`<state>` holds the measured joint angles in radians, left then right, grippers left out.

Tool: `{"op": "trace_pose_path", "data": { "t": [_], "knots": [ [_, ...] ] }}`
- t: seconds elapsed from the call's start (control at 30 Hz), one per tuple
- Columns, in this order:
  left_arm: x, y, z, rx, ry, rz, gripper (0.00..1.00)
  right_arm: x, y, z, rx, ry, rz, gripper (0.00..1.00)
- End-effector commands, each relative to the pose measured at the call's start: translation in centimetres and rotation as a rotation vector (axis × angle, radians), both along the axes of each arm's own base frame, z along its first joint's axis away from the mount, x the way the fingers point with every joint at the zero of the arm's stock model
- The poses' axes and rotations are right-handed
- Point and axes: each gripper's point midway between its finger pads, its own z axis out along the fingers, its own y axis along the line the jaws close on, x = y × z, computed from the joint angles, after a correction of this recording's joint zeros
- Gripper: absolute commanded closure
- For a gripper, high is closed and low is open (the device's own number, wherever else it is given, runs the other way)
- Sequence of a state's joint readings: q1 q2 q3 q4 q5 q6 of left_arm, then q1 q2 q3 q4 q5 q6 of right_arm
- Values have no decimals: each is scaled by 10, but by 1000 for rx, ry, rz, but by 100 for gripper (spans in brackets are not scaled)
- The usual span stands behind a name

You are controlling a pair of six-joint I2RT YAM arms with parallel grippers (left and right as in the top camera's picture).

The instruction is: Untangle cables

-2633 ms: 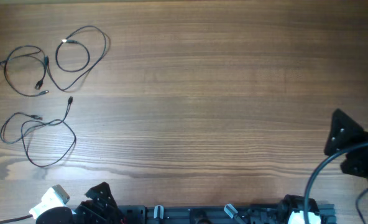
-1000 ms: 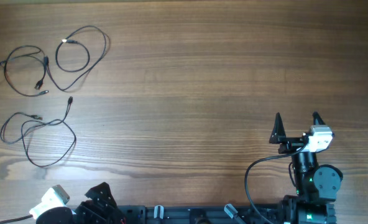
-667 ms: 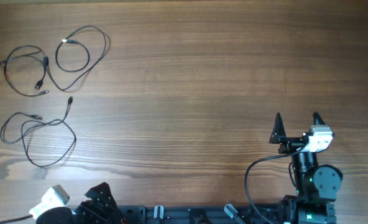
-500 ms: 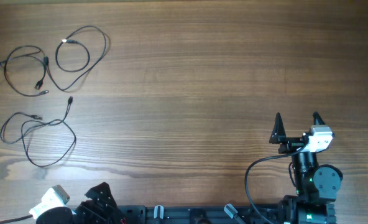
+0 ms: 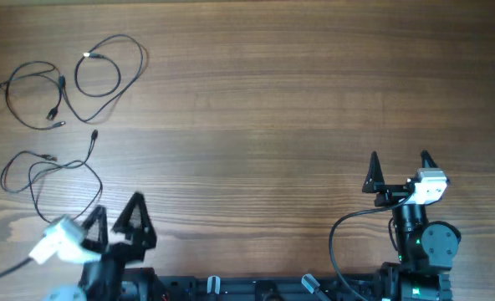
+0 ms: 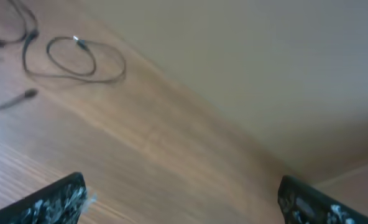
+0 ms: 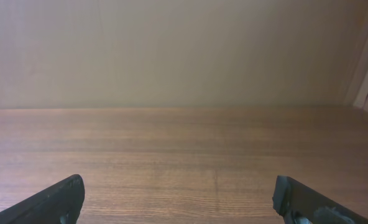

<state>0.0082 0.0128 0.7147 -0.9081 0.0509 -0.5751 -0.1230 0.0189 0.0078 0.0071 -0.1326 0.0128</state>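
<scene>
Three thin black cables lie in loose loops at the table's left. One curls around itself at the top (image 5: pixel 89 55), one sits beside it by the left edge (image 5: pixel 61 84), and one lies below them (image 5: pixel 93 135). My left gripper (image 5: pixel 116 209) stands open near the front edge, just right of the lowest cable and touching none. Its wrist view shows the curled cable (image 6: pixel 77 42) far ahead, with nothing between the fingers (image 6: pixel 53 202). My right gripper (image 5: pixel 399 159) stands open at the front right, far from the cables; its wrist view shows only bare wood between the fingers (image 7: pixel 53 202).
The wooden table (image 5: pixel 264 109) stretches bare between the two arms. A thicker black arm cable (image 5: pixel 339 230) loops beside the right arm's base. The arms' mounting rail (image 5: pixel 264 288) runs along the front edge.
My left arm has swung up from the front edge, bringing its open gripper beside the lowest cable. The right arm came in from the right edge earlier and has since held still. The cables have not moved.
</scene>
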Motion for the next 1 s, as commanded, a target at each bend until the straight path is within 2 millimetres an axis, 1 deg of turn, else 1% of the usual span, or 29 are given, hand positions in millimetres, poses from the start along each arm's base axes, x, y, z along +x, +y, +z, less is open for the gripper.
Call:
{"op": "trace_pose_path", "data": {
  "t": [0.0,0.1,0.23,0.33,0.47,0.5,0.53,0.63,0.7,0.8,0.87,0.97],
  "knots": [
    [29,-2,-28,151,-6,-48,0,-1,-1,2,-14,-13,-9,0],
    [56,-6,-47,147,-50,-67,0,-1,-1,2,-14,-13,-9,0],
    [79,-6,-70,149,-99,-64,0,-1,-1,2,-14,-13,-9,0],
    [89,-8,-85,150,-120,-71,0,-1,-1,2,-14,-13,-9,0],
    [97,-8,-102,224,-140,-81,0,-1,-1,2,-13,-13,-9,0],
    [98,-8,-110,224,-128,-82,0,-1,-1,2,-14,-13,-9,0],
    [99,-8,-112,233,-136,-83,0,-1,-1,2,-14,-13,-9,0],
    [98,-25,-110,430,-195,-198,0,-1,-1,2,-14,-13,-9,0],
    [98,-29,-110,507,-207,-224,0,-1,-1,2,-14,-13,-9,0],
    [98,-30,-110,528,-210,-233,0,-1,-1,2,-14,-13,-9,0],
    [97,-31,-110,576,-217,-244,0,-1,-1,2,-14,-13,-9,0],
    [98,-31,-110,564,-218,-241,0,-1,-1,2,-13,-13,-9,0]
  ]
}}
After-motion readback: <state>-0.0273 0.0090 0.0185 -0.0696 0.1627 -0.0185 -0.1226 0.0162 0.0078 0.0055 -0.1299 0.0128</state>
